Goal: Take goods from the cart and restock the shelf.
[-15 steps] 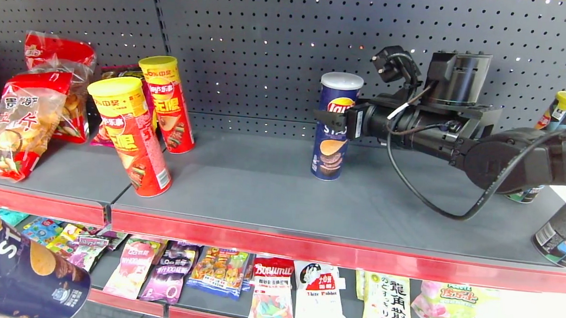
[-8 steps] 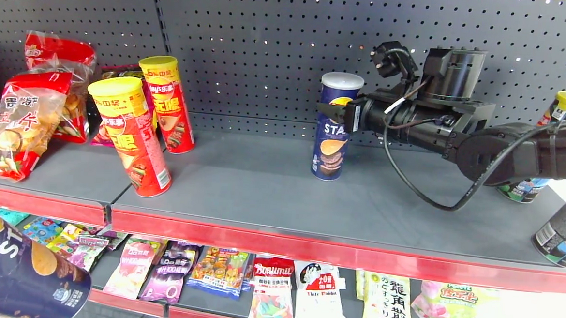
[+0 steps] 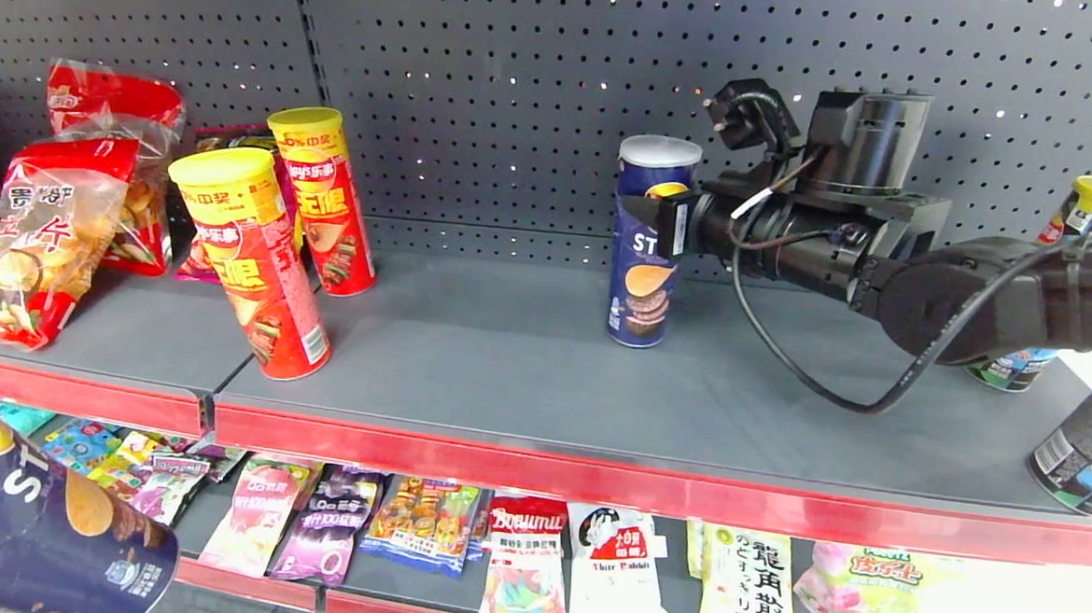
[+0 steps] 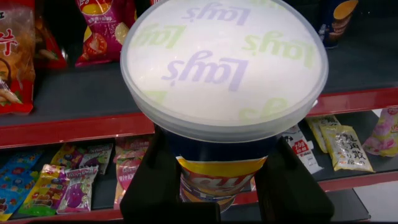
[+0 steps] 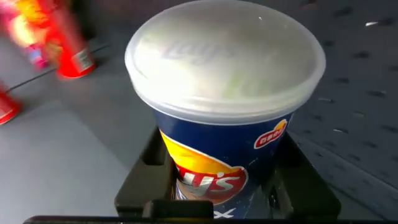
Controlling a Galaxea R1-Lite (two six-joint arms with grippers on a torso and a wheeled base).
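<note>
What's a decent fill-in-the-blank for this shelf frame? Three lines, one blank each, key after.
1. The right gripper grips a blue chip can that stands upright on the ___ of the two shelves.
2. Both red chip cans have ___ lids.
3. The left gripper holds a second chip can, coloured ___.

Missing words: upper; yellow; blue.

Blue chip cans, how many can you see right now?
2. The standing can is on the shelf, near its middle, gripped by the right gripper; the raised can is in the left gripper, low at the robot's left. Others may be hidden.
</note>
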